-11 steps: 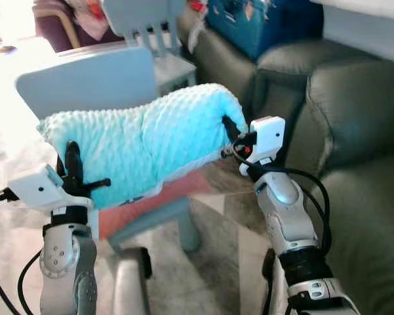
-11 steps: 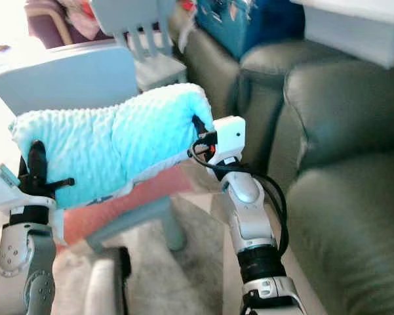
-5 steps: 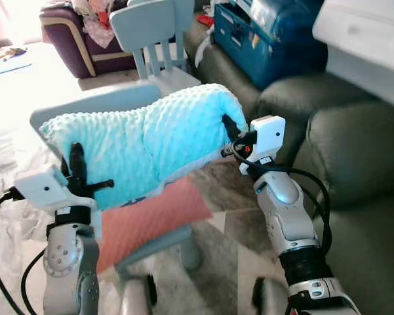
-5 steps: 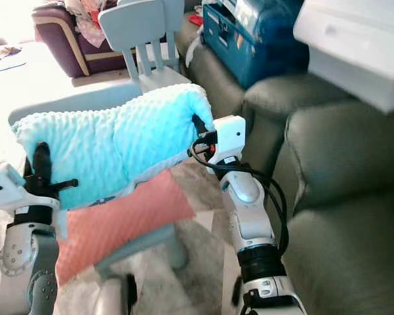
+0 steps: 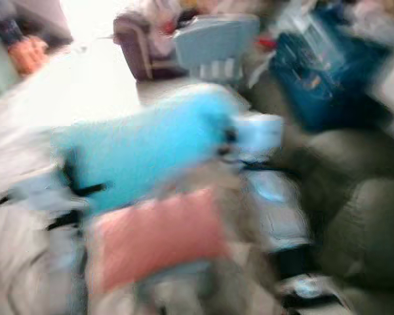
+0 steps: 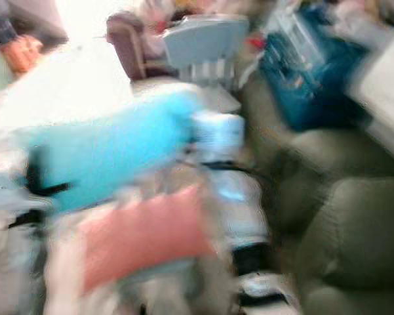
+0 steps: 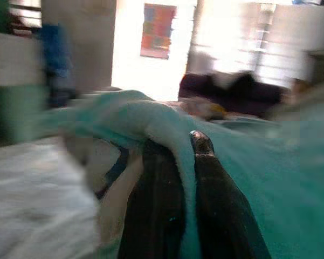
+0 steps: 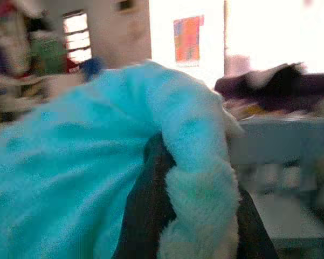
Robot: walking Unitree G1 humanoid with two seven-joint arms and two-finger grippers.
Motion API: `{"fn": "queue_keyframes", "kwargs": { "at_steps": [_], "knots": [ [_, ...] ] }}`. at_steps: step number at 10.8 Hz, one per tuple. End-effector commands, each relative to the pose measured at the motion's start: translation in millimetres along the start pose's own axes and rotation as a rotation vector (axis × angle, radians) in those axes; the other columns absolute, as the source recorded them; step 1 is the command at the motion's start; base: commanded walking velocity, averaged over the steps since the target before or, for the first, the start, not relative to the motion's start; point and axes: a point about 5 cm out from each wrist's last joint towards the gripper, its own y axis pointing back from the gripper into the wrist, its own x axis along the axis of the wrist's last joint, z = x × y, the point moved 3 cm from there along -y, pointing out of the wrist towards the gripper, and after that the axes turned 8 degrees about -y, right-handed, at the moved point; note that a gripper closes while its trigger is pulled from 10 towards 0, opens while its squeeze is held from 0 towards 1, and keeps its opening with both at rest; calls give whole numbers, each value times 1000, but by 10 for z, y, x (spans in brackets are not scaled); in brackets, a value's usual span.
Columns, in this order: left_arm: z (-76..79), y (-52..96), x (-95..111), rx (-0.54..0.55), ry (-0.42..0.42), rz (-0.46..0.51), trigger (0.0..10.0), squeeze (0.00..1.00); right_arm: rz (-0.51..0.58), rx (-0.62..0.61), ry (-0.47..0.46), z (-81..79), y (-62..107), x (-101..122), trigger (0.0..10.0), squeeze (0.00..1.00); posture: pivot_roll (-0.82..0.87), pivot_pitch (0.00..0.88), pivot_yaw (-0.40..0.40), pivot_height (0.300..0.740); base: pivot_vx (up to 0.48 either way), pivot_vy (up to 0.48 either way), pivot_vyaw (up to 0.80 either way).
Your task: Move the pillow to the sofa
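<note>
The turquoise dimpled pillow hangs in the air between my two arms, badly blurred in the eye views. My left gripper is shut on its left edge, a fold of fabric pinched between the black fingers. My right gripper is shut on the pillow's right end, plush bulging over the fingers. The dark green sofa lies to my right, below and beyond the right arm.
A pink cushion lies on a low seat under the pillow. A pale blue child's chair stands behind, and blue cases sit on the sofa's far end. A purple armchair is further back.
The whole picture has swung and blurred, so the camera is moving fast. Both grippers still hold the pillow at the same ends.
</note>
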Motion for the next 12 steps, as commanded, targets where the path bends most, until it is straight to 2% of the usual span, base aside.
{"fn": "queue_keyframes", "kwargs": {
  "at_steps": [1, 4, 7, 8, 9, 10, 11, 12],
  "knots": [
    [259, -25, 17, -80, 37, 5, 0, 0, 2, -97, 18, 304, 145, 20, 0, 0, -168, 0, 60, 740, 0, 0, 0],
    [312, -3, -60, -89, 5, -38, 0, 0, 4, -93, 20, 296, 127, 32, 0, 0, -166, 0, 54, 740, 0, 0, 0],
    [252, 48, -162, -57, -45, -102, 0, 0, 3, -94, 16, 299, 123, 30, 0, 0, -161, 0, 54, 740, 0, 0, 0],
    [224, 44, -161, -43, -59, -103, 1961, 0, -7, -89, 19, 290, 138, 5, 0, 0, -158, 0, 54, 740, 0, 0, 0],
    [211, 30, -152, -36, -58, -100, 3059, 0, -3, -89, 11, 293, 146, 9, 0, 0, -157, 0, 54, 740, 0, 0, 0],
    [205, 33, -169, -33, -71, -116, 9333, 0, -7, -84, 12, 294, 149, 5, 0, 0, -157, 0, 54, 740, 0, 0, 0],
    [193, 42, -246, -35, -105, -183, 10000, 0, -16, -80, 1, 297, 164, -13, 0, 0, -157, 0, 55, 740, 0, 0, 0],
    [161, 46, -297, -18, -155, -218, 10000, 0, -30, -72, -11, 284, 173, -43, 0, 0, -156, 0, 56, 740, 0, 0, 0]
  ]
}}
